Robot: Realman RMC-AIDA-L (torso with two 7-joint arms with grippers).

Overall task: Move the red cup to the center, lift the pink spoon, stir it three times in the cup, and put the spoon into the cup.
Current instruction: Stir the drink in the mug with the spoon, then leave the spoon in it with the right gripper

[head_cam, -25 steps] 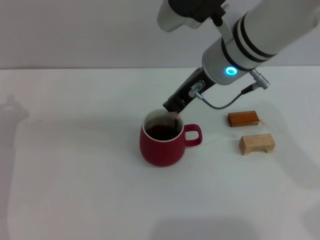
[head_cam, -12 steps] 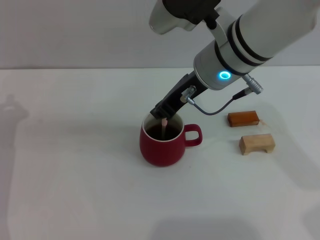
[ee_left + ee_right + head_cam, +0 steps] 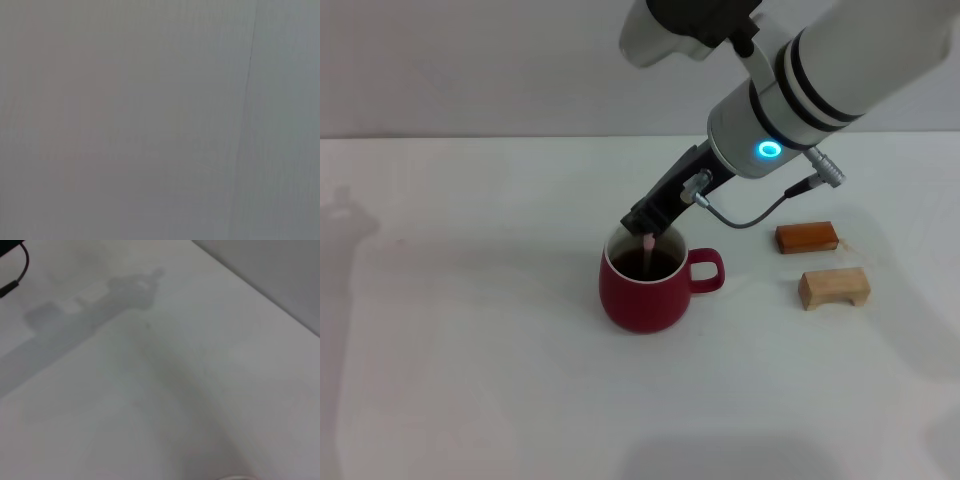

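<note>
The rounded dark-red ceramic cup (image 3: 643, 283) stood mid-surface, handle toward two wooden blocks (image 3: 833, 287). The right end effector (image 3: 648, 228) hung over its rim, clenched on the slim pink-handled spoon (image 3: 649, 252), held near-vertical with its bowl inside, apparently so it could stir.

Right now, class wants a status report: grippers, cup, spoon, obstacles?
Right gripper over red cup, shut on pink spoon, which dips inside. Left gripper unseen. Two wooden blocks well clear.
</note>
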